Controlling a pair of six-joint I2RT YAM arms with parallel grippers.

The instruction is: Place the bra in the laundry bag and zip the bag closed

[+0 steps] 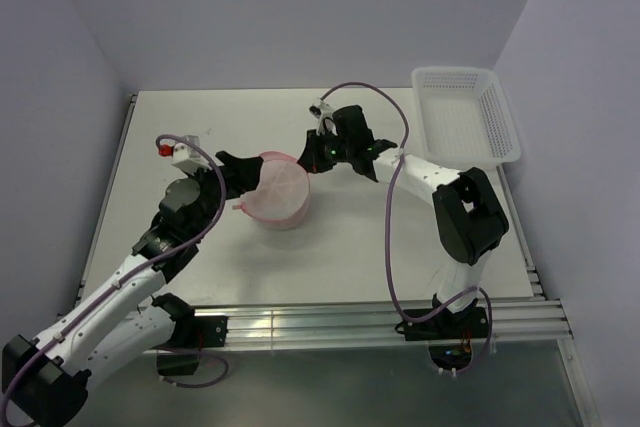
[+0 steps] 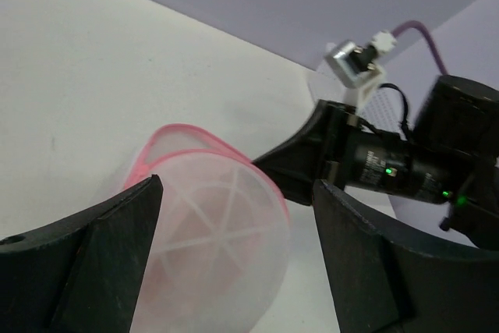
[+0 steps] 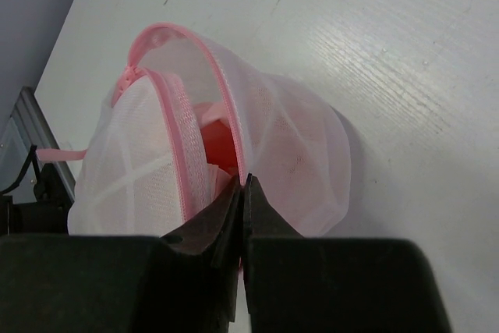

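My right gripper [image 3: 243, 185] is pinched together on the pink rim of the laundry bag [image 3: 156, 169], while my left gripper [image 2: 238, 193] stands wide apart near the same bag.

On the right wrist camera I see both fingers meeting at the zipper edge. The mesh flap gapes away from the rim there, and through the gap the bra [image 3: 221, 144] shows as darker pink fabric inside the bag. On the left wrist camera one of my fingers [image 2: 101, 255] sits just beside the mesh, and I cannot tell whether it touches; the other is off to the far side. From above, the bag rests on the white table [image 1: 200, 247] between the two grippers. The white basket [image 1: 465, 112] sits well apart at the far right corner.
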